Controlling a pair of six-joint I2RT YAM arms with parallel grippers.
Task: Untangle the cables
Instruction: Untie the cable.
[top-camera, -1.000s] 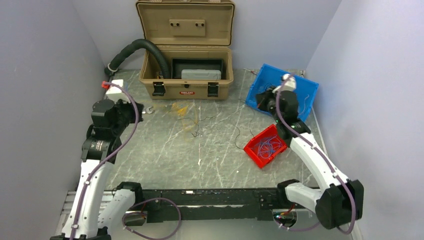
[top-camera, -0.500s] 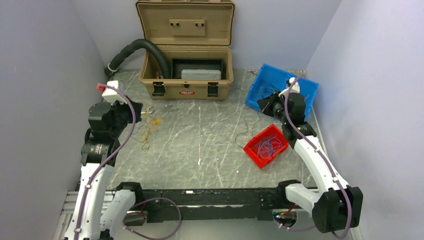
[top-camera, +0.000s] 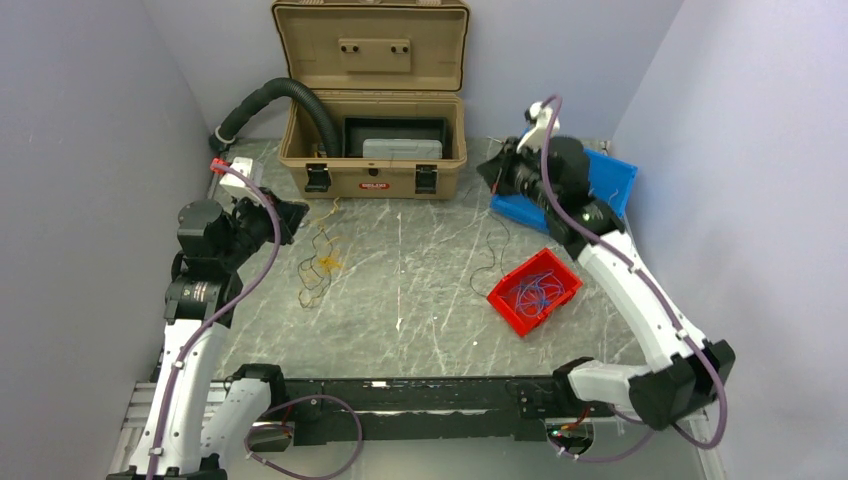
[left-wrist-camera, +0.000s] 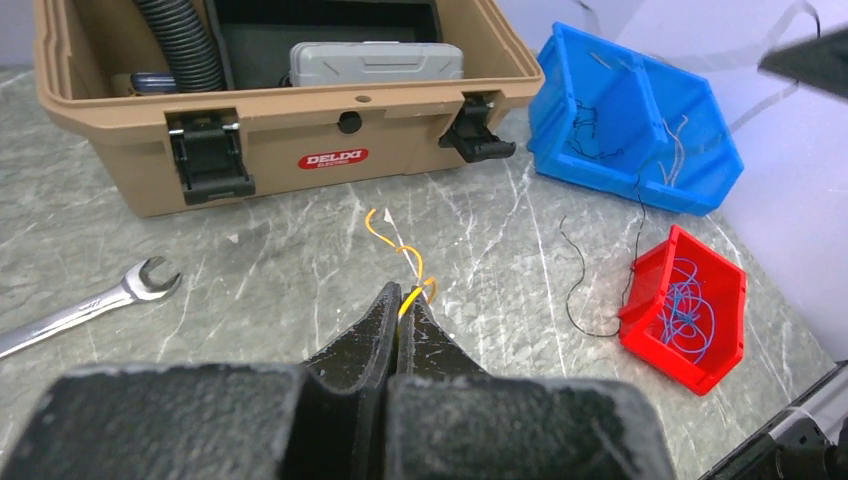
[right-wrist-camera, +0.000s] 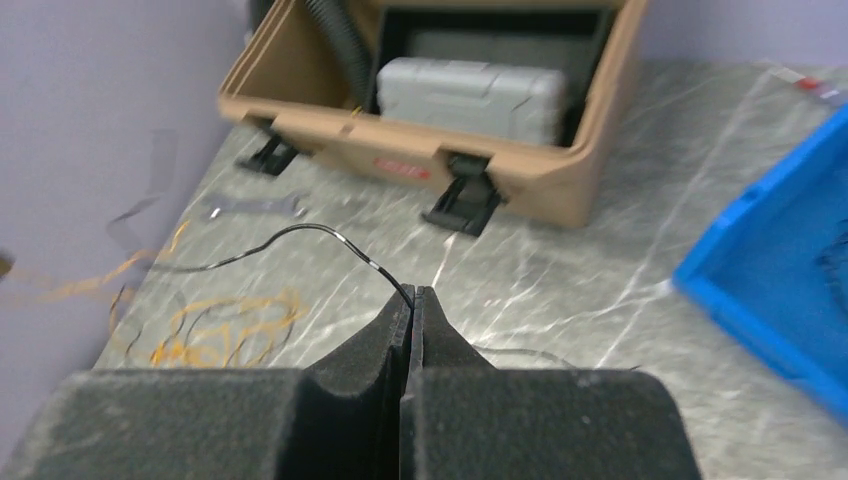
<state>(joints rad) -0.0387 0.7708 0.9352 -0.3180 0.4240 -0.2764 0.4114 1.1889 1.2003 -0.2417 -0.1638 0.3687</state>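
My left gripper (top-camera: 297, 213) hangs above the table's left side, shut on a yellow-orange cable (left-wrist-camera: 412, 272). A loose tangle of yellow-orange cables (top-camera: 320, 262) dangles from it onto the table. My right gripper (top-camera: 486, 170) is raised near the tan case's right corner, shut on a thin black cable (right-wrist-camera: 300, 232). That black cable (top-camera: 492, 262) trails down to the table beside the red bin. Blue cables (top-camera: 535, 290) lie in the red bin (top-camera: 508, 305). In the right wrist view the yellow-orange tangle (right-wrist-camera: 220, 330) shows blurred at the lower left.
An open tan case (top-camera: 375, 175) stands at the back with a black corrugated hose (top-camera: 290, 95) running into it. A blue bin (top-camera: 612, 180) sits at the back right behind my right arm. A wrench (left-wrist-camera: 90, 305) lies on the table left of my left gripper.
My left gripper barely moved and stayed shut. My right gripper rose and moved left, away from the blue bin, drawing the black cable up.
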